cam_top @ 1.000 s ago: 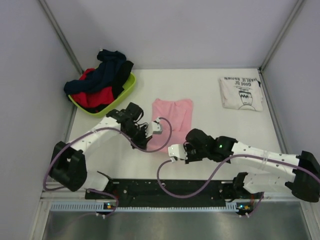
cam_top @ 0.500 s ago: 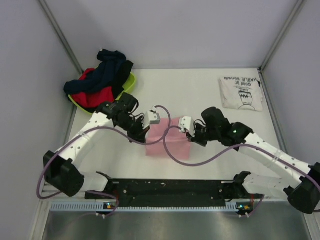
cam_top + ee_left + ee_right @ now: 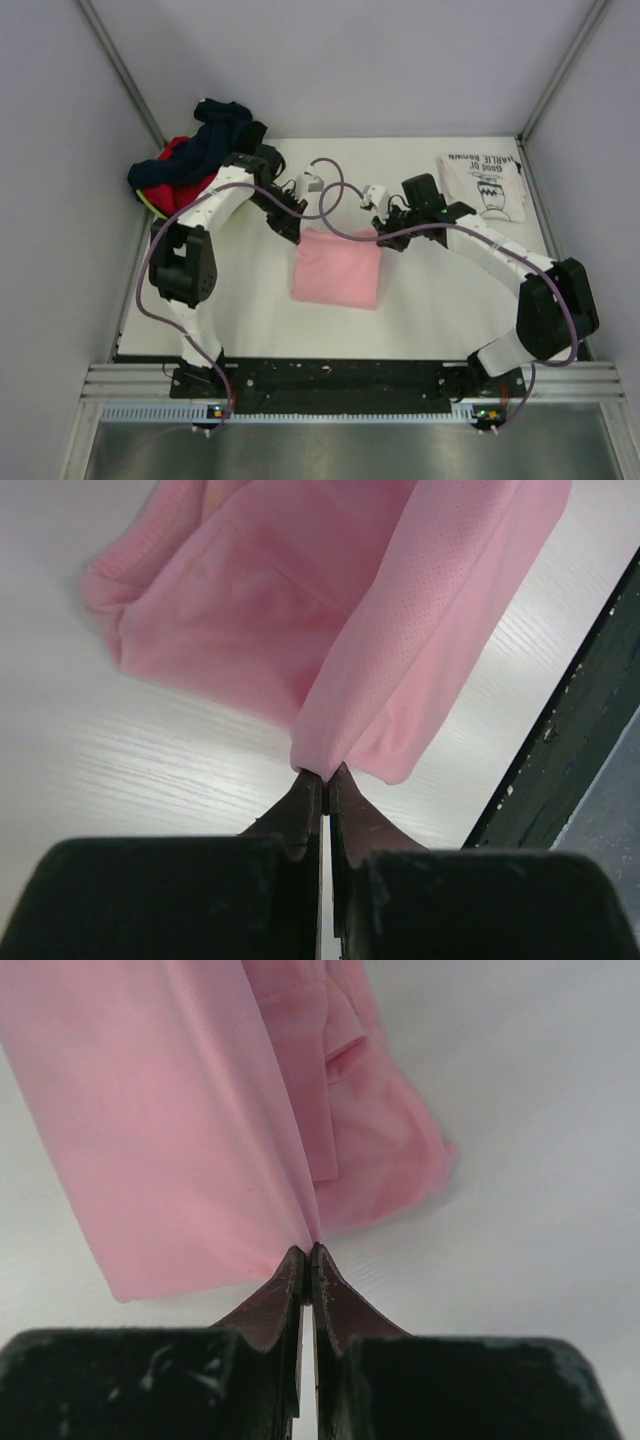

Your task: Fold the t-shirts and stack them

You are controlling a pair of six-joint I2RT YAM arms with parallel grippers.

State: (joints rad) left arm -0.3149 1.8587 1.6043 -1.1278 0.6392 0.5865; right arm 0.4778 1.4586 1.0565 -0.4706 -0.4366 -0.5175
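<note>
Top external: looking down from above and behind the arm bases, facing the far wall, and sitting far enough back to be taking in the whole table (image 3: 430,290) and both arms.
Left wrist: riding on the left arm and looking out along the left gripper (image 3: 325,775), pressing in very close on the pink t-shirt (image 3: 300,610) and a strip of tabletop.
Right wrist: riding on the right arm, looking past the right gripper (image 3: 307,1250) at equally close range.
Shared: all three are showing the pink t-shirt, with the wrist views seeing it from opposite sides.
</note>
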